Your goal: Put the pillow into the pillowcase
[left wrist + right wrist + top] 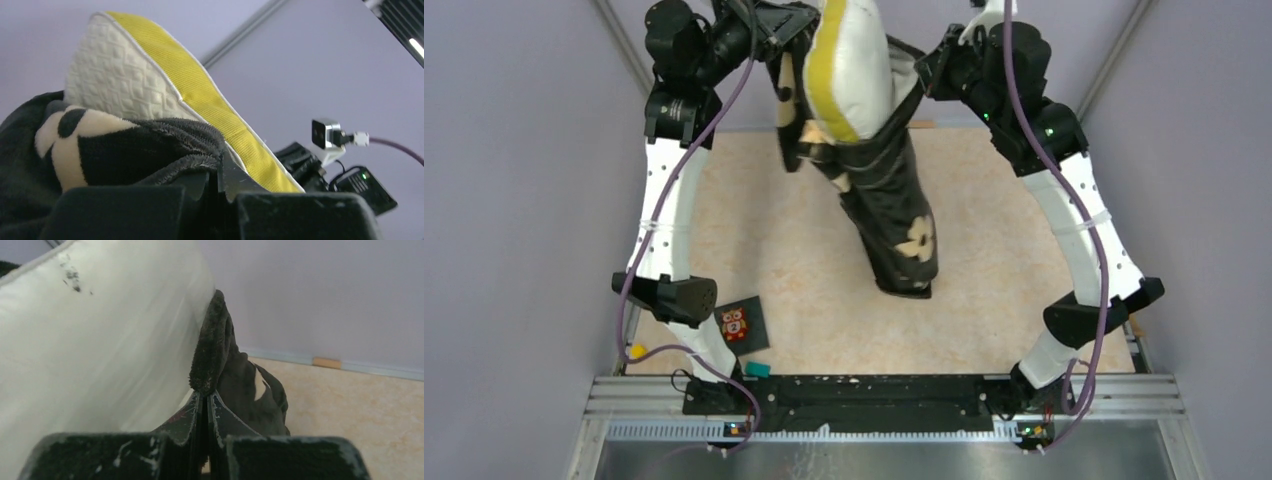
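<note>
The pillowcase (894, 215) hangs from both grippers high over the far side of the table, its lower end resting on the tabletop. The white pillow (849, 60) with its yellow band stands partway inside the mouth, its upper part sticking out. My left gripper (786, 22) is shut on the pillowcase's left rim; the left wrist view shows the plush hem (200, 150) pinched at its tips (220, 172) with the pillow (120, 80) right behind. My right gripper (927, 68) is shut on the right rim; in the right wrist view the black hem (210, 347) sits in its tips (205, 395) against the pillow (100, 340).
A small dark owl-picture card (741, 325) lies at the near left of the beige tabletop (1004, 270), with a teal piece (757, 369) and a yellow piece (637, 351) near the left arm base. Grey walls enclose the table on three sides.
</note>
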Robot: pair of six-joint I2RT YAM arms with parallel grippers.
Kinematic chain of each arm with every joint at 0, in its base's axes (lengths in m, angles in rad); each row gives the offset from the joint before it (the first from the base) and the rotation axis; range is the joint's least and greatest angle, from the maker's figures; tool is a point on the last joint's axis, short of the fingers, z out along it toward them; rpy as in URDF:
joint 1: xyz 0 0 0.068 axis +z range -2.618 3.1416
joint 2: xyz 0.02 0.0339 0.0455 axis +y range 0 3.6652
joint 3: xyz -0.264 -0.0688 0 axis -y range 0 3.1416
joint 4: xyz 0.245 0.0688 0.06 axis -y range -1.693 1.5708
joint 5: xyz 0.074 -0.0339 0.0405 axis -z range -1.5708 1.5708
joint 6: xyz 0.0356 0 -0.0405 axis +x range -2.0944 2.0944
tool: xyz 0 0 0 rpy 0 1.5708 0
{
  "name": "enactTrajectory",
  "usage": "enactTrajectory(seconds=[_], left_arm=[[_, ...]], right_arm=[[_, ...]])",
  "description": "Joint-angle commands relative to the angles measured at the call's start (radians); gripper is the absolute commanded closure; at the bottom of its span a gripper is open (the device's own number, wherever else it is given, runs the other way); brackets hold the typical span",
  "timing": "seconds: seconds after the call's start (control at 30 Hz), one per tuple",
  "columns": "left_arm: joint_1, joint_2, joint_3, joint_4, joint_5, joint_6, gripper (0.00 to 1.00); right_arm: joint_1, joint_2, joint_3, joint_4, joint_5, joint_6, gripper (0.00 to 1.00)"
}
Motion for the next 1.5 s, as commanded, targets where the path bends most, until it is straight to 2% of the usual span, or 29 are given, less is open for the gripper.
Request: enactTrajectory(seconds=[0.0, 0.1, 0.17, 0.27, 0.4, 0.47, 0.57, 0.7, 0.77, 0.9, 1.1, 1.2, 1.27, 1.33, 1.4, 1.47], left_arm=[[0.040, 0.004, -0.044, 0.118, 0.030, -0.071, 1.00], [0.053, -0.015, -0.156, 0.149, 0.023, -0.068, 1.00], [0.064, -0.017, -0.170, 0.144, 0.021, -0.065, 1.00], [0.078, -0.019, -0.167, 0.131, 0.008, -0.056, 1.00], [0.090, -0.020, -0.171, 0.103, -0.010, -0.047, 1.00], [0.098, -0.026, -0.188, 0.101, -0.015, -0.049, 1.00], [0.110, -0.033, -0.205, 0.103, -0.020, -0.048, 1.00], [0.120, -0.036, -0.206, 0.105, -0.011, -0.049, 1.00], [0.120, -0.036, -0.206, 0.109, -0.008, -0.051, 1.00], [0.121, -0.037, -0.205, 0.108, -0.004, -0.051, 1.00], [0.120, -0.037, -0.201, 0.108, 0.002, -0.053, 1.00], [0.121, -0.036, -0.201, 0.106, 0.008, -0.052, 1.00], [0.121, -0.036, -0.200, 0.107, 0.010, -0.054, 1.00], [0.121, -0.037, -0.196, 0.106, 0.011, -0.053, 1.00], [0.121, -0.033, -0.186, 0.101, 0.011, -0.049, 1.00], [0.121, -0.025, -0.165, 0.092, 0.009, -0.040, 1.00]], right_arm=[[-0.004, -0.013, -0.018, 0.030, 0.033, -0.031, 1.00], [-0.004, 0.020, 0.014, -0.013, -0.009, -0.025, 1.00], [-0.004, 0.023, 0.013, -0.025, -0.053, -0.022, 1.00], [0.006, 0.001, -0.009, -0.033, -0.122, -0.024, 0.85], [0.061, -0.052, -0.079, -0.044, -0.130, -0.065, 0.67], [0.090, -0.077, -0.112, -0.055, -0.130, -0.101, 0.61], [0.134, -0.149, -0.219, -0.022, -0.130, -0.184, 0.59], [0.167, -0.244, -0.366, 0.038, -0.214, -0.289, 0.58], [0.223, -0.252, -0.376, 0.035, -0.192, -0.373, 0.56], [0.392, -0.214, -0.348, -0.011, -0.034, -0.533, 0.50], [0.415, -0.144, -0.324, -0.024, -0.035, -0.631, 0.42], [0.416, -0.109, -0.319, -0.018, 0.001, -0.648, 0.42], [0.424, -0.091, -0.310, -0.028, 0.022, -0.655, 0.46], [0.437, -0.085, -0.294, -0.046, 0.040, -0.658, 0.60], [0.456, -0.095, -0.281, -0.050, 0.063, -0.663, 0.84], [0.463, -0.123, -0.269, -0.030, 0.073, -0.663, 0.98]])
